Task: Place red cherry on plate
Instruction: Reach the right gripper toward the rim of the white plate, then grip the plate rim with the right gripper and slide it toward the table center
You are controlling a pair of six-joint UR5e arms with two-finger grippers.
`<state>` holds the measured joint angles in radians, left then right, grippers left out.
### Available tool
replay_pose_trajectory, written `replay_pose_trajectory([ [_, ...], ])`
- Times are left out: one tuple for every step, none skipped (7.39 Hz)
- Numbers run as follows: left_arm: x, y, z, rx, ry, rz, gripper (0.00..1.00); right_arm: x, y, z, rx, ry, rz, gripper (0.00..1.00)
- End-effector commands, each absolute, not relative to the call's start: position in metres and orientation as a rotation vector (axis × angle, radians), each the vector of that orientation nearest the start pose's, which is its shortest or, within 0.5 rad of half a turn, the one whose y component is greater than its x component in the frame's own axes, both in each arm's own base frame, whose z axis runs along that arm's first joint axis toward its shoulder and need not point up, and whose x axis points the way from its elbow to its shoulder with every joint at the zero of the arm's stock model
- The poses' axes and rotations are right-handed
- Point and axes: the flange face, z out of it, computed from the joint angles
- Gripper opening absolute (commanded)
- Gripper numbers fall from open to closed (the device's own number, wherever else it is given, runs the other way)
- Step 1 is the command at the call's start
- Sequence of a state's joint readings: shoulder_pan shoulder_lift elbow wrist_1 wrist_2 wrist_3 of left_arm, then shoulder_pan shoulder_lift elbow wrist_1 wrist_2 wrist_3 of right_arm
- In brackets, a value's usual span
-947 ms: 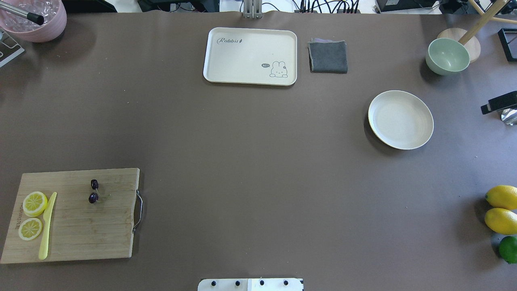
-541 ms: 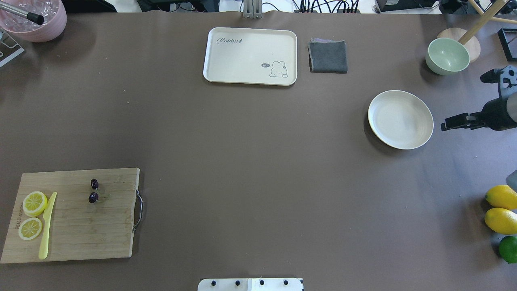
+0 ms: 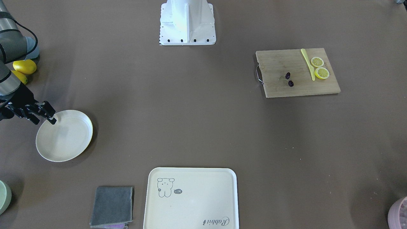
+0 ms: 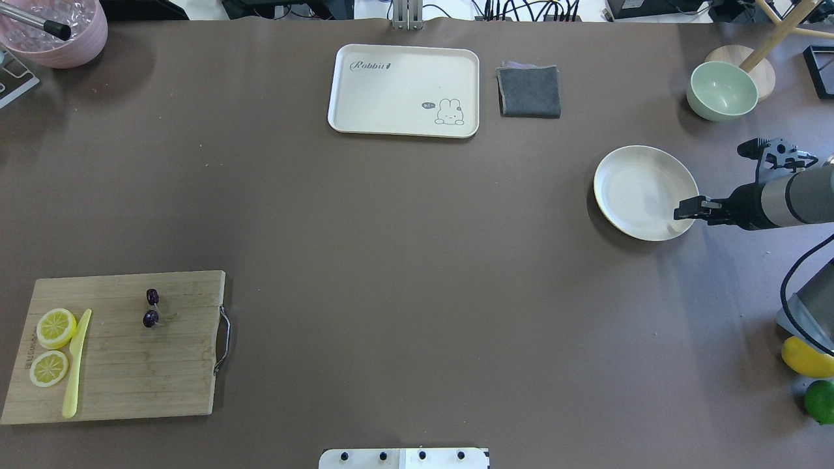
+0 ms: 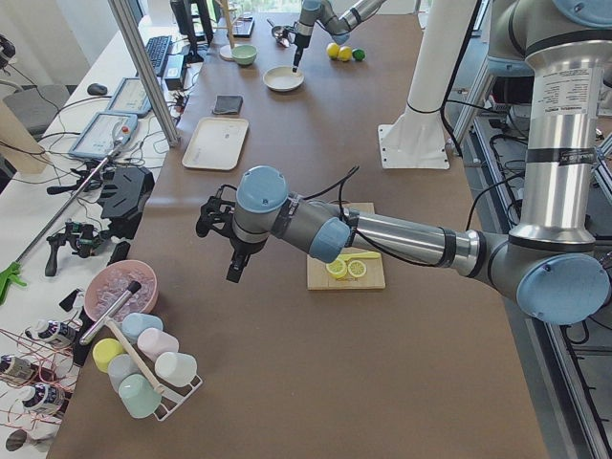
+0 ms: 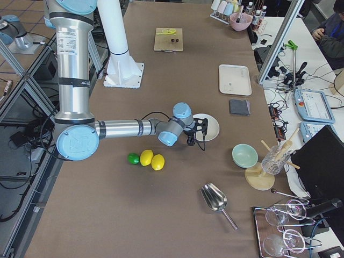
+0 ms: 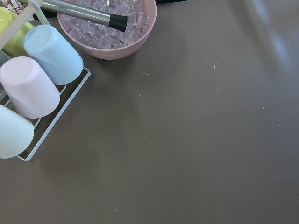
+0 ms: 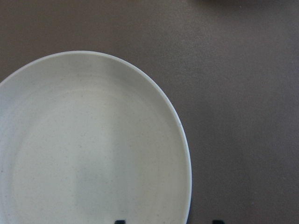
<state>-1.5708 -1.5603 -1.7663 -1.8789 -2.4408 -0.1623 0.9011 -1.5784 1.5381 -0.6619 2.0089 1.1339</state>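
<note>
The red cherry (image 4: pixel 151 307), two small dark fruits on one green stem, lies on a wooden cutting board (image 4: pixel 130 365) at the near left, also seen in the front view (image 3: pixel 288 79). The round cream plate (image 4: pixel 642 189) sits empty at the right (image 3: pixel 63 138). My right gripper (image 4: pixel 684 210) hangs open over the plate's right rim (image 3: pixel 51 116), holding nothing. In the right wrist view, the plate (image 8: pixel 93 154) fills only the lower left of the frame. My left gripper (image 5: pixel 232 273) shows only in the exterior left view, off the board toward the pink bowl; I cannot tell whether it is open or shut.
Two lemon slices (image 4: pixel 55 327) and a yellow knife (image 4: pixel 76 365) share the board. A rabbit tray (image 4: pixel 404 90) and a grey cloth (image 4: pixel 529 91) lie at the back. A green bowl (image 4: pixel 722 90) stands behind the plate; two lemons (image 4: pixel 805 358) and a lime (image 4: pixel 819 400) lie near right. The pink ice bowl (image 4: pixel 55 32) stands at the back left.
My right arm has come in from the right edge and swung left, bringing its gripper to the plate's right rim. The cherry and the board have not moved.
</note>
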Motion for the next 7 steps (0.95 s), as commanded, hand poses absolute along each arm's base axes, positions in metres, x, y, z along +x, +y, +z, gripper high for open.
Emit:
replay_pose_trajectory([
  [-0.057, -0.499, 0.526, 0.389, 0.884, 0.065, 0.98, -0.258, -0.469, 0.578, 0.200, -0.943, 0.272, 0.00],
  [-0.057, -0.499, 0.526, 0.389, 0.884, 0.065, 0.98, -0.261, -0.475, 0.570, 0.204, -0.955, 0.285, 0.00],
  [-0.057, -0.499, 0.526, 0.389, 0.884, 0.065, 0.98, -0.264, -0.479, 0.560, 0.221, -0.963, 0.289, 0.00],
  [-0.057, -0.499, 0.526, 0.389, 0.883, 0.065, 0.98, -0.269, -0.486, 0.546, 0.236, -0.982, 0.281, 0.00],
  [-0.057, -0.500, 0.525, 0.390, 0.883, 0.064, 0.98, -0.274, -0.490, 0.513, 0.239, -1.032, 0.306, 0.00],
  [-0.057, -0.500, 0.525, 0.390, 0.883, 0.064, 0.98, -0.291, -0.500, 0.464, 0.216, -1.089, 0.357, 0.00],
  [-0.057, -0.501, 0.526, 0.387, 0.882, 0.063, 0.98, -0.320, -0.497, 0.415, 0.184, -1.100, 0.361, 0.00],
])
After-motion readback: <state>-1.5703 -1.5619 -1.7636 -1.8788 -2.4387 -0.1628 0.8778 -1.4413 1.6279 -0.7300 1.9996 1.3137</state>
